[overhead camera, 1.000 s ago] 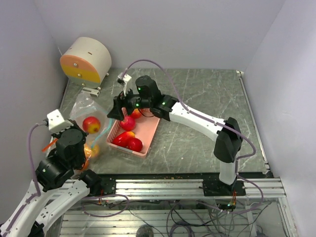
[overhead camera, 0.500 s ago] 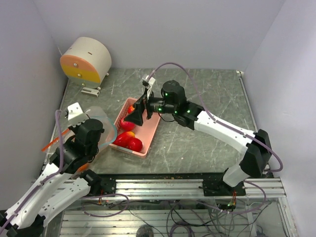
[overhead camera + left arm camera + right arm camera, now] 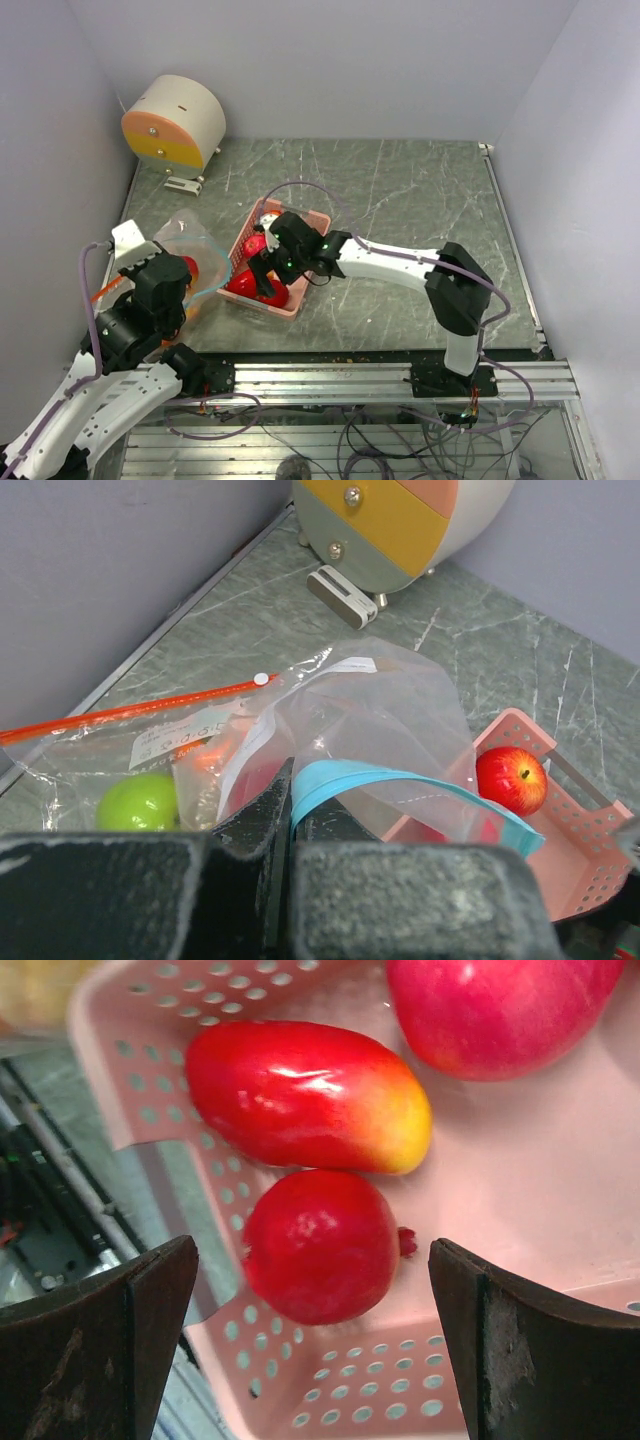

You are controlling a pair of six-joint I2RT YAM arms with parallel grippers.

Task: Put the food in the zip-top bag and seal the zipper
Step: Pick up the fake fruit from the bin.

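Observation:
The clear zip-top bag (image 3: 380, 705) lies at the left with its mouth propped open; it also shows in the top view (image 3: 180, 235). My left gripper (image 3: 293, 792) is shut on the bag's teal-blue zipper (image 3: 400, 780) and holds that edge up. A red apple (image 3: 189, 266) shows through the plastic. A green apple (image 3: 140, 800) and something orange lie under clear plastic by a red-orange strip (image 3: 130, 710). My right gripper (image 3: 313, 1290) is open, low in the pink basket (image 3: 560, 1210), its jaws either side of a round red fruit (image 3: 320, 1245). A long red-yellow fruit (image 3: 310, 1095) and a red apple (image 3: 500, 1010) lie beside it.
The pink basket (image 3: 300, 250) stands right of the bag, touching its mouth. A round white and orange drum (image 3: 175, 120) stands at the back left corner, also in the left wrist view (image 3: 400, 520). The walls are close on the left and at the back.
My right gripper has left the bag's mouth, swung right, then dropped into the near end of the basket. My left arm has shifted but kept its hold on the bag's edge.

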